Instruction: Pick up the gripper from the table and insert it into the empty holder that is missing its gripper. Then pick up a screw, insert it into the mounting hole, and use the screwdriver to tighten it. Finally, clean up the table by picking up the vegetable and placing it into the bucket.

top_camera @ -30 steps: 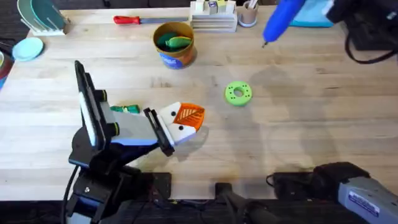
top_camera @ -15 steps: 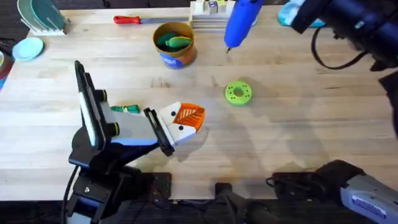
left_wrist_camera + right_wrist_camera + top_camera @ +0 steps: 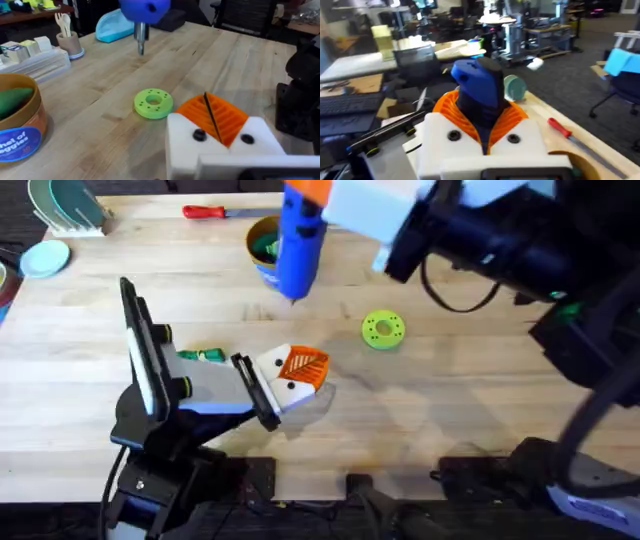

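So the right gripper [image 3: 330, 200] is reaching across the middle of the worktop [image 3: 470, 380] with its orange ribbed pads clamped on the screwdriver [image 3: 298, 240]. In the overhead view the blue body's long axis runs close to vertical, gripper's orange pad up top and the thin metal bit pointing down at the wood, hanging over the spot right next to the bucket [image 3: 262, 242]. From the left wrist view the bit [image 3: 140, 39] is clearly above the worktop, not touching it, well back from the lime-green disc [image 3: 153, 103]. The right wrist view shows the blue handle [image 3: 479, 90] squeezed between the two orange pads.

The left gripper [image 3: 292, 380] sits low near the middle of the worktop, white holder blocks [image 3: 220, 150] with dark screw heads on the front and the orange ribbed wedges [image 3: 212, 117] pressed together, just a thin dark seam between them, nothing held.

The bucket has green stuff inside it [image 3: 12, 100]. A small green vegetable [image 3: 203, 355] lies on the wood beside the left arm, long axis roughly side to side. A slim red-handled screwdriver [image 3: 205, 212] lies along the far edge, handle pointing left.
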Action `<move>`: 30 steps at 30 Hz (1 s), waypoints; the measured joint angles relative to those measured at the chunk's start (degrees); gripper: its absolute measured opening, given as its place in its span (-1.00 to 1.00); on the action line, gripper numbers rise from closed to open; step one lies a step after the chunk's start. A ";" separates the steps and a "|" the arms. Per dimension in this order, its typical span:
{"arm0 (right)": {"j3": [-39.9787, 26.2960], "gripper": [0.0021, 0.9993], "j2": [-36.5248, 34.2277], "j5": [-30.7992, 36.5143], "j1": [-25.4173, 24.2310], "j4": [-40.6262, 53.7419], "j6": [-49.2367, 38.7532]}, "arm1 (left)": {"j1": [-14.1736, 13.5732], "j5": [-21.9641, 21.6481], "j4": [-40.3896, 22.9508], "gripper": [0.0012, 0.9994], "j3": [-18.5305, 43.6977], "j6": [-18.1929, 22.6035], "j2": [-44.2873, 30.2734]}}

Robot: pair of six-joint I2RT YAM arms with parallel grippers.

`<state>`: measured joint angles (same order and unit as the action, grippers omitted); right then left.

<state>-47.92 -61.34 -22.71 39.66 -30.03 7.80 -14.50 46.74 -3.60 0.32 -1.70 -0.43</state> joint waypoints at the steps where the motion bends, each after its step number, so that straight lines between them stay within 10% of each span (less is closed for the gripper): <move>1: 0.00 -0.97 -0.64 -0.91 0.48 -0.28 -0.10 | 0.00 0.00 0.00 -0.99 0.00 0.01 0.00; 30: 0.98 -0.97 -3.57 -12.74 6.19 -1.26 -3.07 | 0.01 0.00 0.00 -0.99 0.00 0.00 0.00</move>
<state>-46.94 -64.90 -35.44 45.84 -31.29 4.74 -14.49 46.74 -3.60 0.32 -1.71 -0.43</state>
